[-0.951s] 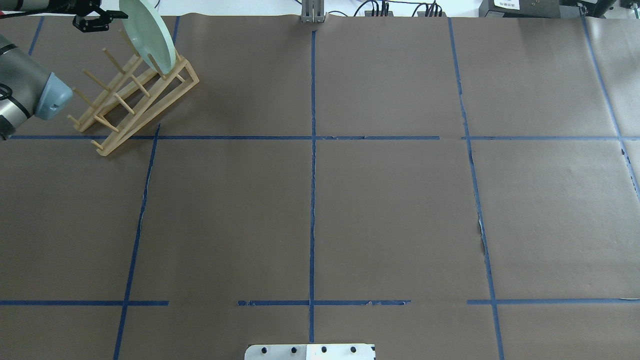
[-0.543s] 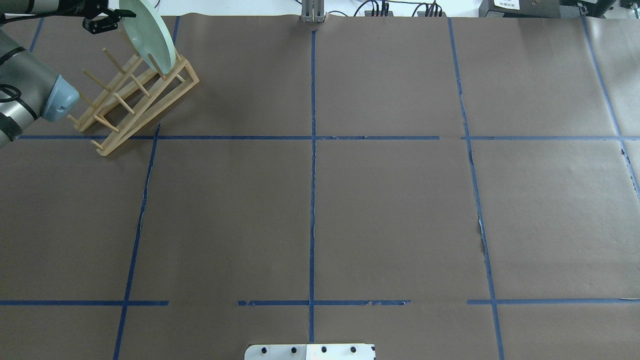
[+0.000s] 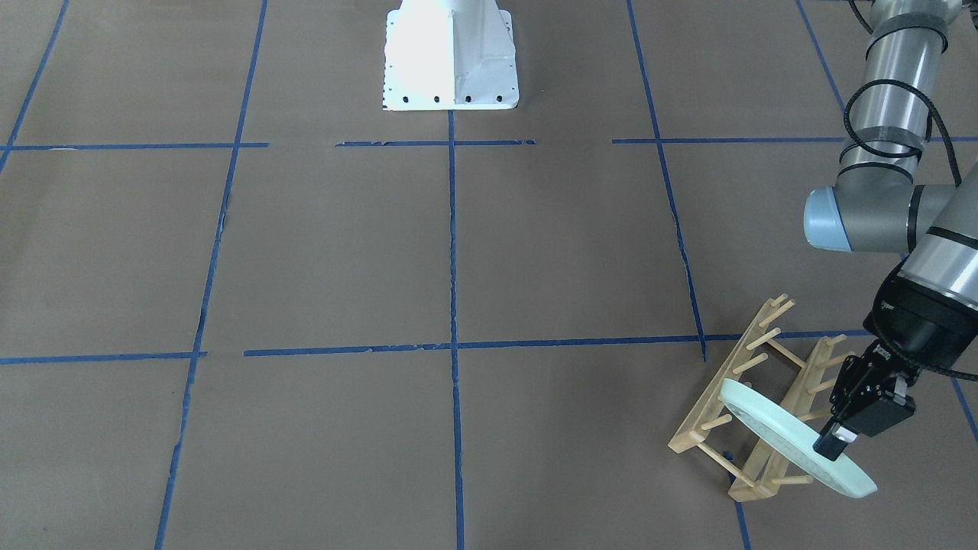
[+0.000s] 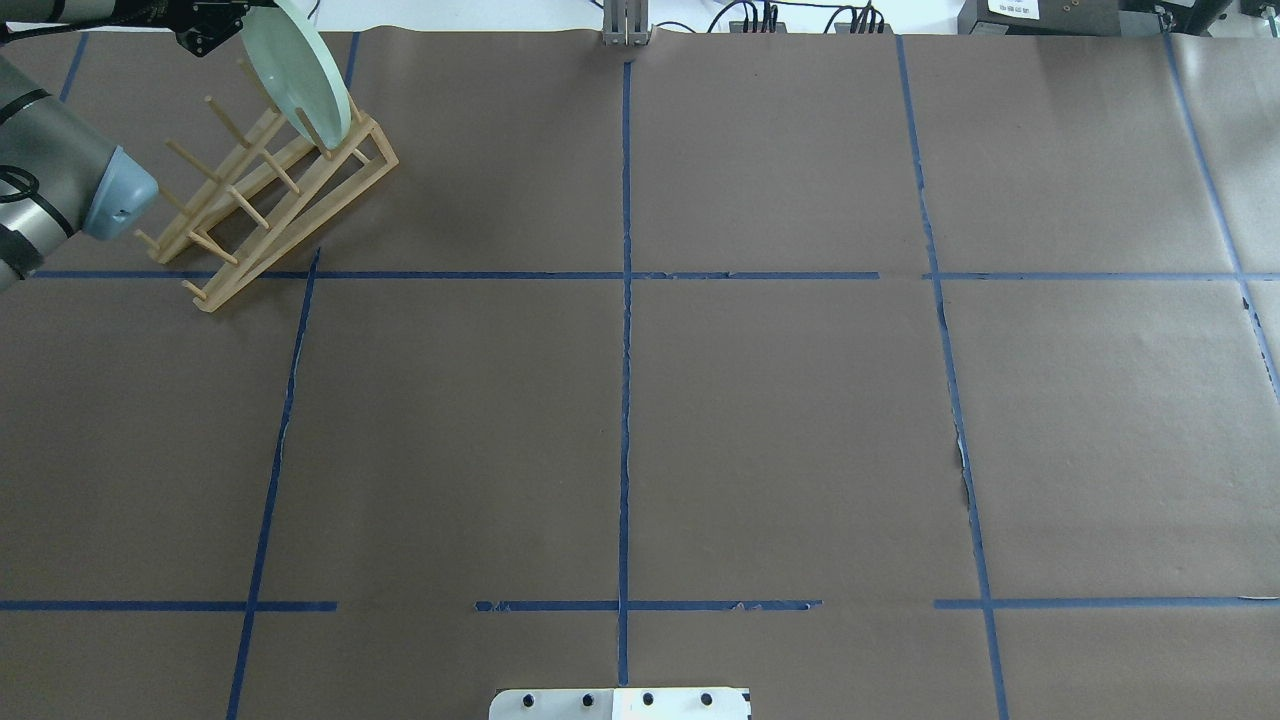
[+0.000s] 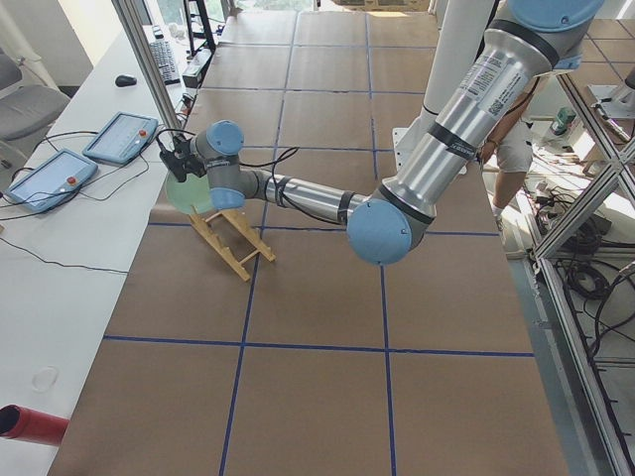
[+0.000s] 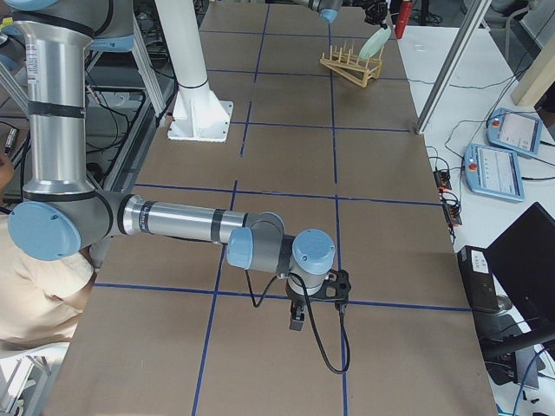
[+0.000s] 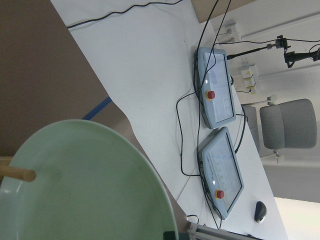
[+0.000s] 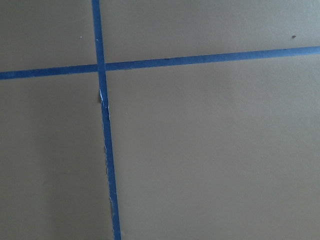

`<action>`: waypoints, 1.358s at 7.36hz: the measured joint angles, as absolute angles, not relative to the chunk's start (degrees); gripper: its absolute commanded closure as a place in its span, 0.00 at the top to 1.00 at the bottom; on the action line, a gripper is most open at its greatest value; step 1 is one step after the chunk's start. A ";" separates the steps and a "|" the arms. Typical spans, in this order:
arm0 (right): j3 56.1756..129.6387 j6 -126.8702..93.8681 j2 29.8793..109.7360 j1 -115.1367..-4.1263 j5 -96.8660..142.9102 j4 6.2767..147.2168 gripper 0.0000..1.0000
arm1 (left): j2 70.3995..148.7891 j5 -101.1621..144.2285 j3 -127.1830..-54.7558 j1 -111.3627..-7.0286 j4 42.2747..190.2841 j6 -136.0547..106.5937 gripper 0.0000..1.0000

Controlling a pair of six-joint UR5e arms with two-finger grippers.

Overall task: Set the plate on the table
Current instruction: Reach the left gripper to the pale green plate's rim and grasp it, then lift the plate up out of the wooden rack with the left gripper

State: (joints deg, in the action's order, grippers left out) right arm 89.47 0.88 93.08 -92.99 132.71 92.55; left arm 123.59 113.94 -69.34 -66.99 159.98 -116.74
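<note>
The pale mint-green plate [image 3: 772,428] stands on edge in the wooden peg rack [image 3: 726,374] at the table's far left corner; it also shows in the overhead view [image 4: 300,80] and fills the left wrist view [image 7: 85,185]. My left gripper [image 3: 833,447] is at the plate's upper rim, closed on it, with a finger on either side of the rim. In the overhead view the left gripper [image 4: 235,15] sits at the top edge. My right gripper [image 6: 297,322] hangs low over the brown paper table [image 4: 780,430], far from the plate; I cannot tell whether it is open or shut.
The white robot base [image 3: 451,53] stands at the table's near edge. Two control tablets [image 7: 217,90] with cables lie on the white bench just beyond the rack. A grey post [image 4: 625,25] stands at the far edge. Blue tape lines grid the paper.
My left gripper has closed on the plate's top rim. The plate and rack have not moved.
</note>
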 measured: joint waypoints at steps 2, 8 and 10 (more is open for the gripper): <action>89.47 0.88 93.08 -92.99 132.71 92.55 1.00 | 123.70 114.08 -73.99 -68.94 159.61 -118.49 0.00; 89.47 0.88 93.07 -92.99 132.72 92.55 1.00 | 131.00 118.69 -86.48 -62.23 118.27 -110.52 0.00; 89.47 0.88 93.08 -92.99 132.72 92.55 1.00 | 135.56 117.34 -86.92 -54.95 96.64 -99.38 0.00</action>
State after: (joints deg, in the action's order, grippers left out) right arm 89.47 0.88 93.08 -92.99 132.72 92.55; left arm 135.56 117.34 -86.92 -54.95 96.64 -99.38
